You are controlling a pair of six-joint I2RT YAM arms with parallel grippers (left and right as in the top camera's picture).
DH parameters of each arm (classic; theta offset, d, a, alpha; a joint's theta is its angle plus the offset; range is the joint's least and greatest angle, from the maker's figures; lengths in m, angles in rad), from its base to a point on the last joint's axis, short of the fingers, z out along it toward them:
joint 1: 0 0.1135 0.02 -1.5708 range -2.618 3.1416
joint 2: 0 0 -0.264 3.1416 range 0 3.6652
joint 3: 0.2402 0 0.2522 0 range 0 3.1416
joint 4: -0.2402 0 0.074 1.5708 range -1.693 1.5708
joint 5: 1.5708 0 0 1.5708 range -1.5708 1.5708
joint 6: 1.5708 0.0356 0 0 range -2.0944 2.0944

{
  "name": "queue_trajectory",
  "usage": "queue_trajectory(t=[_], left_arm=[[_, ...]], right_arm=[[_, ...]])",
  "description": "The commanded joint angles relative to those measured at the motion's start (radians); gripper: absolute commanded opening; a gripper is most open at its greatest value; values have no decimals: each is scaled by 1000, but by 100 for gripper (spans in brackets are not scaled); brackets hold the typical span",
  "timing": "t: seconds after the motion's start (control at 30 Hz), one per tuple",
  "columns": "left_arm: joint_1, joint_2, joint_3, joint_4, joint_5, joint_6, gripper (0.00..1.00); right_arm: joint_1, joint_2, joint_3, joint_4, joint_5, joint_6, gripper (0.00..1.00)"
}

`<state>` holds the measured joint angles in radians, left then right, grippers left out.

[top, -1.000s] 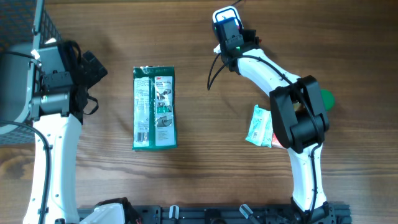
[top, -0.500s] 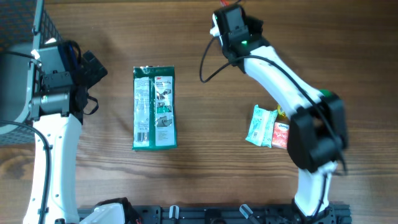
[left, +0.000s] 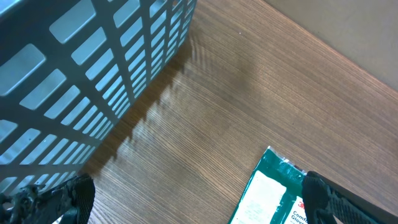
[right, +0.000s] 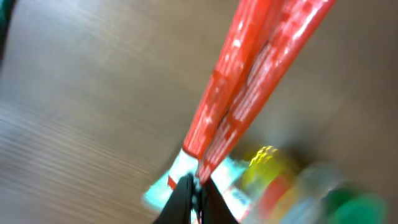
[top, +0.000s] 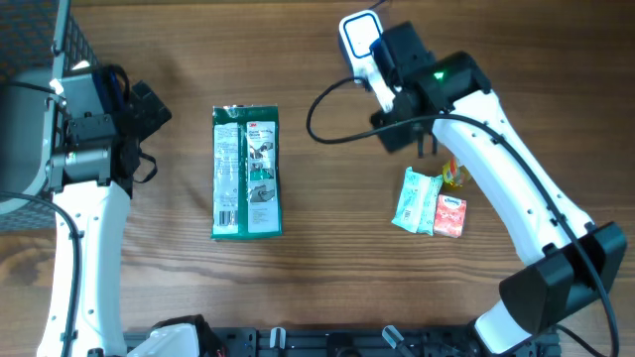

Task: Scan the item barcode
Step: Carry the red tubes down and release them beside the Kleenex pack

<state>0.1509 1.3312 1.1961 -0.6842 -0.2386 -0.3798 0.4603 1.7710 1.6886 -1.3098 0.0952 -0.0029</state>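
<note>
my right gripper (right: 196, 194) was pinched shut on just the edge of the thin red packet (right: 249, 81), held above the table (right: 74, 93). my left gripper (left: 196, 202) stood wide open and empty beside the basket (left: 93, 74). with so slight a hold, i judged the packet could flop or slip out on any fast swing, turning its barcode away.

A brown wooden table (top: 317, 297) with long straight grain fills every view. A grey slatted basket (left: 124, 37) stands on it ahead and to the left of the left jaws, throwing a soft striped shadow on the wood ahead of them. Beneath the right jaws the same wood shows, blurred.
</note>
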Motion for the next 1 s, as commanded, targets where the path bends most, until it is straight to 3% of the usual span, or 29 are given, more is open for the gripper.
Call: queue_trajectory(t=[0.0,0.33,0.63,0.83,0.97], left_arm=[[4,-1,4,3,-5,9,100],[4,-1,4,3,-5,9,100],[4,-1,3,3,-5,9,100],[4,-1,3,3,-5,9,100],[4,-1,4,3,-5,9,100]], right_arm=[[-3,5,-85,-68,-93,308,4],[-3,5,-323,-63,22,536,5],[-3,5,-441,16,32,526,7],[-3,5,-471,49,32,526,30],[-3,5,-471,70,31,526,34]])
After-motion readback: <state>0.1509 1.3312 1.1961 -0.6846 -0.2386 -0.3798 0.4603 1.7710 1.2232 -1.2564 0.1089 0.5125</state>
